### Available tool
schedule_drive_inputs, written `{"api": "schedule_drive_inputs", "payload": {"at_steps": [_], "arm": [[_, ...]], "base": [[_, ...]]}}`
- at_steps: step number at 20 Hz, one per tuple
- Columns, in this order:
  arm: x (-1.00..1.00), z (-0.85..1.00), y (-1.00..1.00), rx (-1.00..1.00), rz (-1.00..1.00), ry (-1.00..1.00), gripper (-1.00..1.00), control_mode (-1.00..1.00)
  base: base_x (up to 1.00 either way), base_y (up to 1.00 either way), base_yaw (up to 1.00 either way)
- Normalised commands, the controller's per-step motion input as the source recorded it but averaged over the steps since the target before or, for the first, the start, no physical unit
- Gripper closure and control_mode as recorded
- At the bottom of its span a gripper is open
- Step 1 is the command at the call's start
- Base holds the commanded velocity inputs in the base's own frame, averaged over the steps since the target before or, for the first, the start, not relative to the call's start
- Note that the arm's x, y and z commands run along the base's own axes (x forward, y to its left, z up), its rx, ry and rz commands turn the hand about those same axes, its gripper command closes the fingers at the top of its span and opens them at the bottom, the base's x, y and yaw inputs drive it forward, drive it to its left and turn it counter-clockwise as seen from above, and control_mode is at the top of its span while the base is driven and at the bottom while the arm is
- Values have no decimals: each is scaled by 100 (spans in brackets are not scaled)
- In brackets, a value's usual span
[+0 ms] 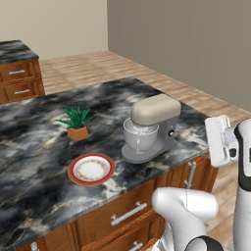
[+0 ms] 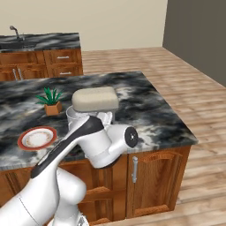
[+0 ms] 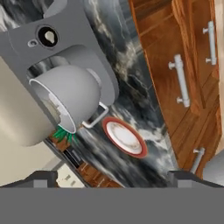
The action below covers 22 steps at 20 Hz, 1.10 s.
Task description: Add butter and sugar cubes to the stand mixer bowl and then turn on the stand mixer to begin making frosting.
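Note:
The grey stand mixer (image 1: 156, 128) stands near the counter's front right corner, with its beige head (image 2: 95, 99) down over the stand mixer bowl (image 1: 139, 136). In the hand view the silvery bowl (image 3: 70, 96) with its side handle sits on the mixer's flat base (image 3: 70, 41). My gripper (image 3: 113, 178) is open with nothing between its fingers. It hovers to the right of the mixer, off the counter's front edge, facing the mixer's side. The red-rimmed plate (image 1: 91, 169) lies left of the mixer. The butter and sugar cubes are not on it.
A potted plant (image 1: 77, 122) stands behind the plate. Wooden cabinet fronts with metal handles (image 3: 181, 81) run below the counter edge. A second counter with drawers (image 1: 19, 73) is at the far left, and a sink counter (image 2: 39, 42) stands at the back.

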Motion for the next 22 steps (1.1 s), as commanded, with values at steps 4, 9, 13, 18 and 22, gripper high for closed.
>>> {"api": "schedule_drive_inputs", "payload": {"at_steps": [4, 9, 13, 18, 22], "arm": [[10, -1, 0, 0, 7, 17, -100, -100], [11, -14, -2, 3, 0, 6, -100, -100], [2, -17, 0, 2, 0, 2, -100, -100], [0, -10, 0, 1, 0, 0, -100, -100], [1, -2, 0, 1, 0, 0, -100, -100]], "base": [[0, 0, 0], [0, 0, 0], [0, 0, 0], [0, 0, 0], [0, 0, 0]]}}
